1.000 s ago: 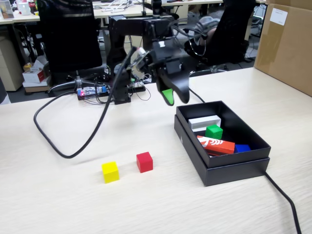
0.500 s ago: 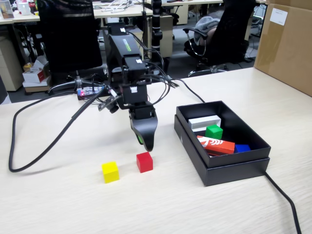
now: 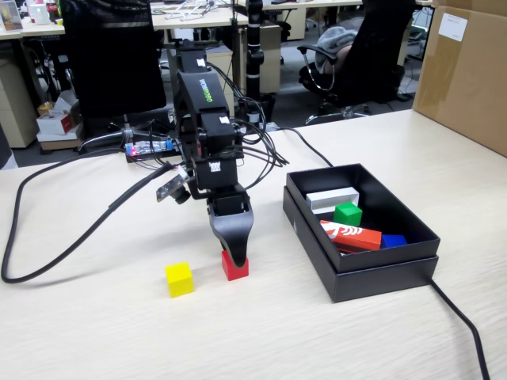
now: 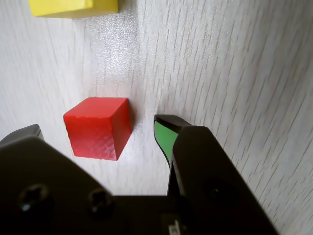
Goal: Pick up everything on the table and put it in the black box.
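Tool jaws apart around red cube; yellow cube cut off at wrist view's top.

red cube, yellow cube, green cube, matte black box, beige wood-grain table

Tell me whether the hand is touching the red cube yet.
Apart. In the wrist view, bare table shows between the red cube and the green-padded finger; the open hand straddles it.
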Action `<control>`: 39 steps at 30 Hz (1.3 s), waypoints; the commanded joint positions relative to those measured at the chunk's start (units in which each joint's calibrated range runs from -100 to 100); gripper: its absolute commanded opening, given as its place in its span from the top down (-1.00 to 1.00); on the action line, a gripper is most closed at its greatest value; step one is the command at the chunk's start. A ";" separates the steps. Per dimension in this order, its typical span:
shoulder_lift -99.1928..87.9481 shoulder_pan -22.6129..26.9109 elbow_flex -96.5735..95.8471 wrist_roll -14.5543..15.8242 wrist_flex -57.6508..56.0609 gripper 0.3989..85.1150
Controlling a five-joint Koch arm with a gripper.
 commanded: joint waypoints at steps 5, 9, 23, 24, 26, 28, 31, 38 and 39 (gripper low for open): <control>1.91 0.00 6.29 -1.03 1.77 0.04; 2.13 0.24 6.66 -1.17 1.77 0.35; -11.18 0.29 3.57 -1.03 -1.00 0.91; -11.86 0.34 3.57 -1.03 -1.17 0.91; -16.68 0.83 3.66 -0.93 -3.33 0.91; -25.17 2.54 1.94 -0.63 -4.63 0.91; -39.06 9.47 -2.14 1.51 -4.71 0.90; -38.26 18.27 4.30 4.79 -4.63 0.90; -36.65 18.71 5.11 5.08 -4.71 0.90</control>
